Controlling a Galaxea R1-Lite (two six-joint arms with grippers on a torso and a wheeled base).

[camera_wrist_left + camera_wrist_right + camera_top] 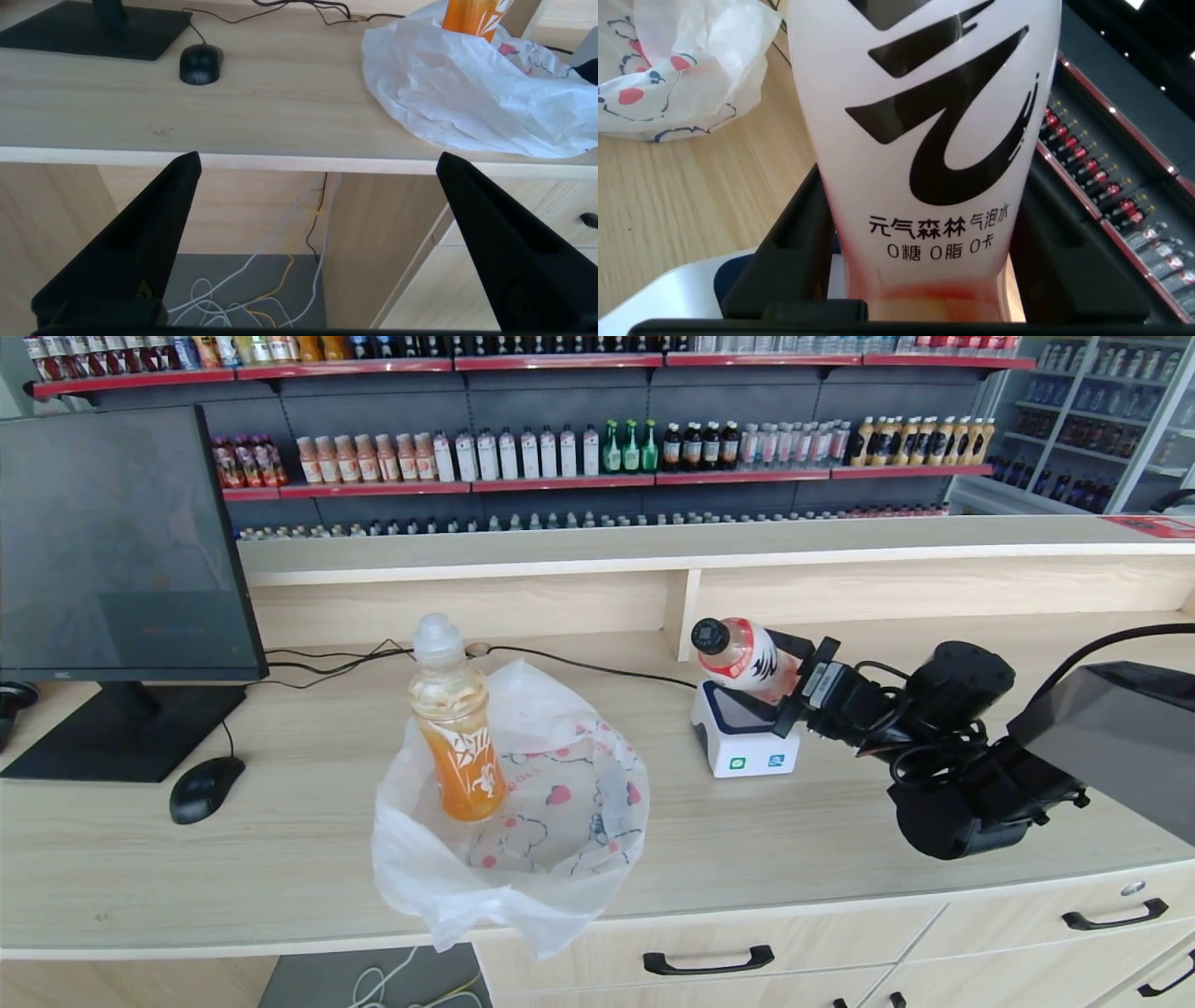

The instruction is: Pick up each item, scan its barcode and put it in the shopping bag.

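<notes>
I am in a shop, at its checkout counter [822, 831]. Beyond my claw [792, 678], long shelves [560, 483] carry rows of drinks [509, 453]. Just below the claw sits a scanner [742, 737]; well off to its left stand a monitor [121, 541] and mouse [205, 789].

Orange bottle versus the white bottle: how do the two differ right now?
The orange bottle stands upright inside the shopping bag; the white bottle is tilted over the scanner. No gripper touches the orange bottle; the white bottle is clamped in the right gripper. The orange bottle has a clear cap and see-through orange contents; the white bottle has a dark cap and a white wrap with black strokes. Both are capped drink bottles.
</notes>
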